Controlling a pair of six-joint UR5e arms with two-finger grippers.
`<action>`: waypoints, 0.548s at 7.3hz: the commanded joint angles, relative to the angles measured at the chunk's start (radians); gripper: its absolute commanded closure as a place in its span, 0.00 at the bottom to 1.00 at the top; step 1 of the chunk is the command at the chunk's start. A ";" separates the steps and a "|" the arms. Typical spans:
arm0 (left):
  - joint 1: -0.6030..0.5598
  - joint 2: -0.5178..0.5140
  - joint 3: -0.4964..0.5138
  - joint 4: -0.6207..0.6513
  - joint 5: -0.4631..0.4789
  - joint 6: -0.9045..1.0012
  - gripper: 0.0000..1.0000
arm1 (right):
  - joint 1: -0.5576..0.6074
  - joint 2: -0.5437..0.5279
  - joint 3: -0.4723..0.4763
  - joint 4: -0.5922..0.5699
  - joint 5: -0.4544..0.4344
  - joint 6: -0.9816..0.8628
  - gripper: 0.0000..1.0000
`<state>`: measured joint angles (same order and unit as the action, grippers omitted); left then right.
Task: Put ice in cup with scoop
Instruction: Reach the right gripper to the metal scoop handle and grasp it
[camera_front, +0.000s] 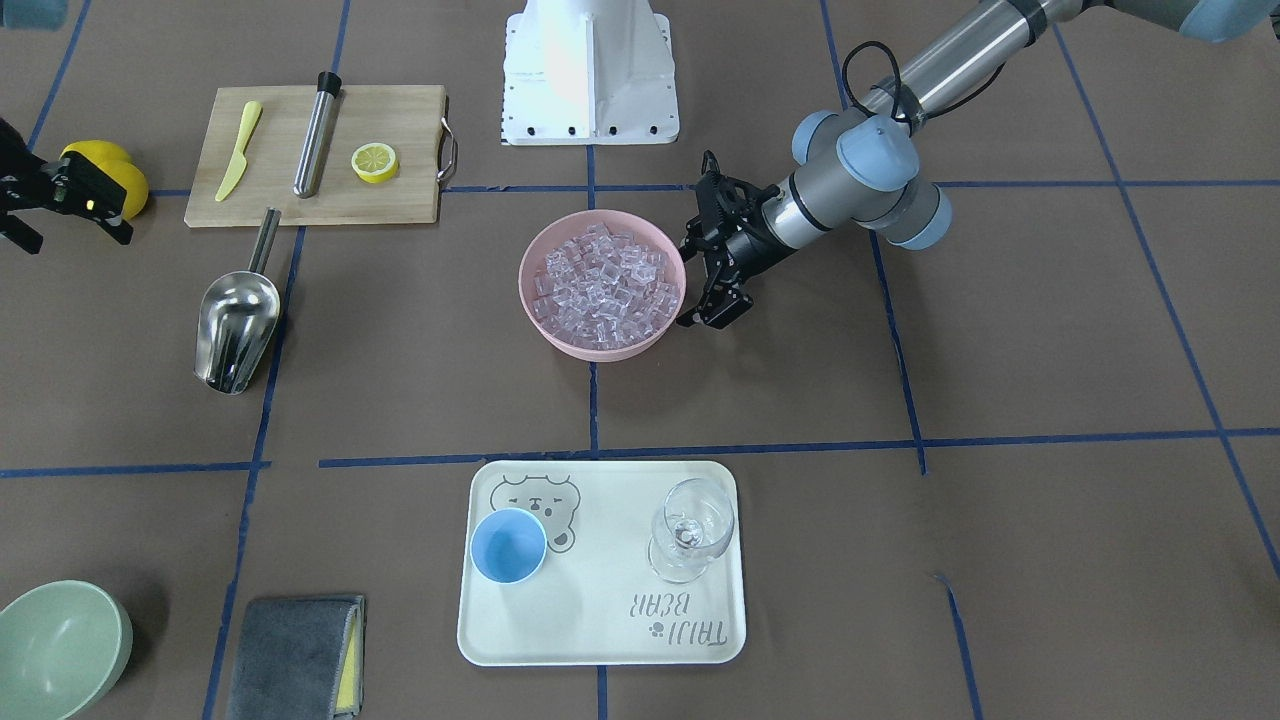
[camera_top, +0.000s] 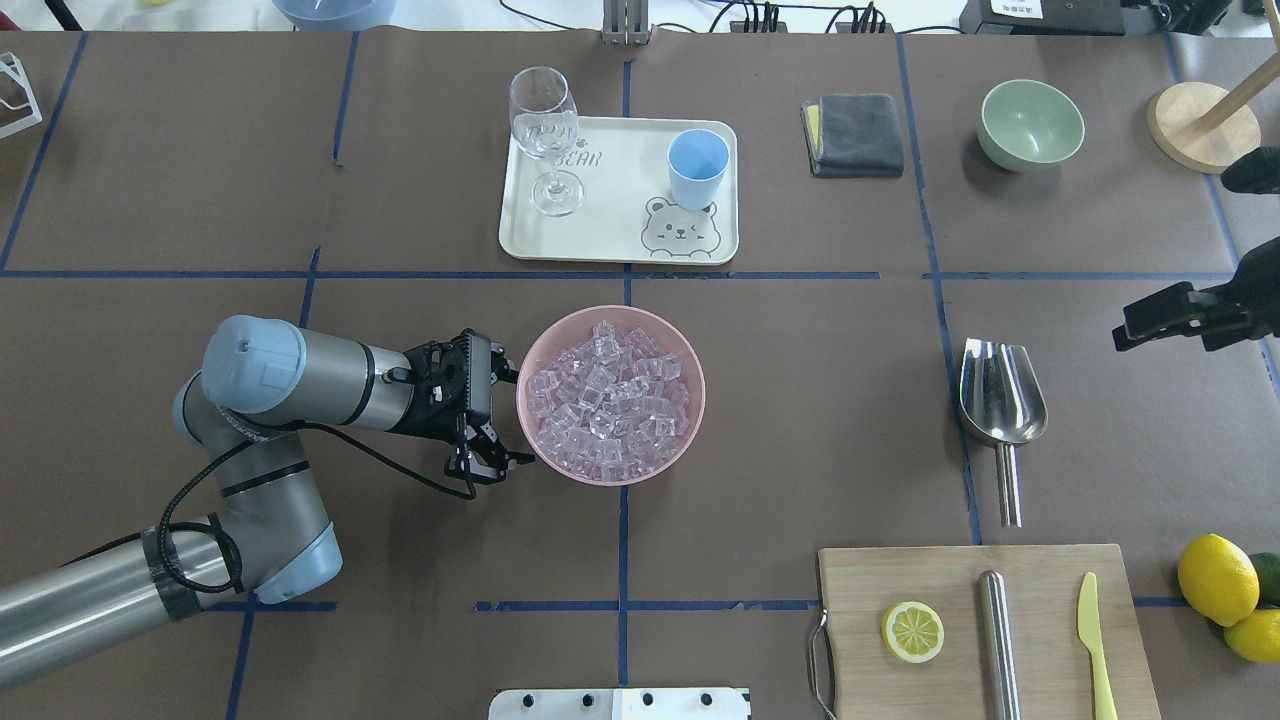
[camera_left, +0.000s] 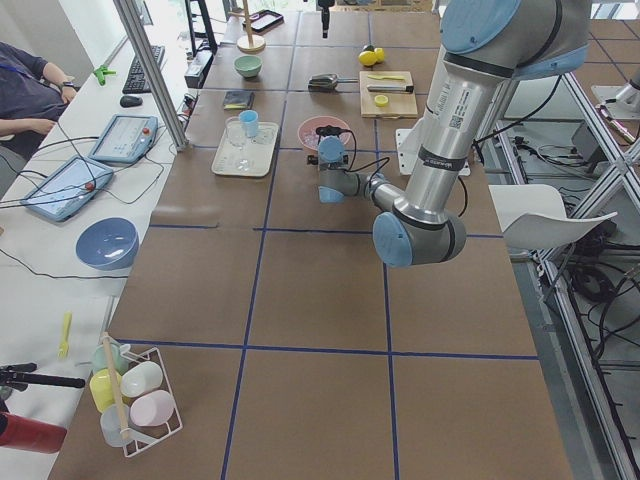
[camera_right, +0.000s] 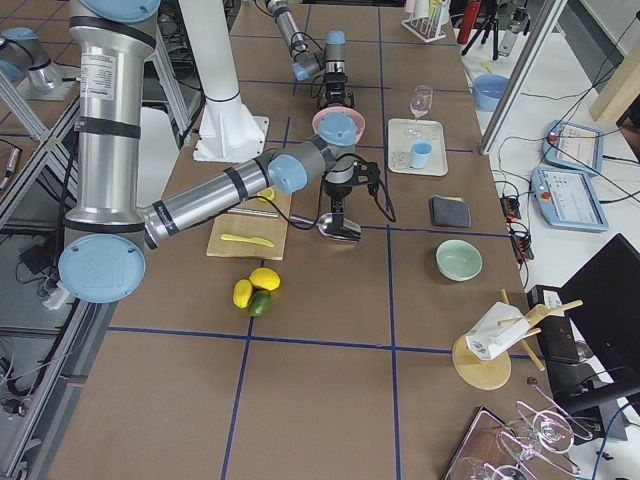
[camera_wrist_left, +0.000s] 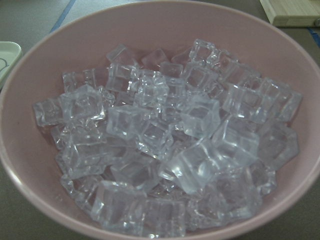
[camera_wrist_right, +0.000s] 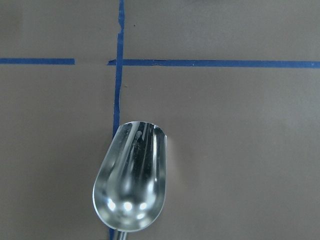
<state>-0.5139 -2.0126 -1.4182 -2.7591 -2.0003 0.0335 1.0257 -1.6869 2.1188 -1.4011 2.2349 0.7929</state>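
Observation:
The ice fills a pink bowl at the table's middle, and it fills the left wrist view. My left gripper is open and empty, level with the bowl's left rim, with both fingers just outside the rim. The steel scoop lies empty on the table to the right, its handle toward me. My right gripper hangs above and to the right of the scoop, looks open, and holds nothing. The right wrist view looks down on the scoop. The light-blue cup stands empty on the white tray.
A clear wine glass stands on the tray's left side. A wooden board at the near right holds a lemon slice, a steel cylinder and a yellow knife. Lemons, a green bowl and a grey cloth sit on the right.

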 joint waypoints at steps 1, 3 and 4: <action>0.000 0.000 -0.001 -0.002 0.000 0.000 0.00 | -0.196 -0.086 0.007 0.193 -0.140 0.251 0.00; 0.000 0.000 -0.001 -0.002 0.000 0.000 0.00 | -0.435 -0.082 -0.003 0.203 -0.361 0.421 0.00; 0.000 0.000 -0.001 -0.002 0.000 0.000 0.00 | -0.510 -0.076 -0.017 0.205 -0.401 0.451 0.00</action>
<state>-0.5139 -2.0126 -1.4189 -2.7611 -2.0003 0.0338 0.6299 -1.7664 2.1155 -1.2040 1.9152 1.1818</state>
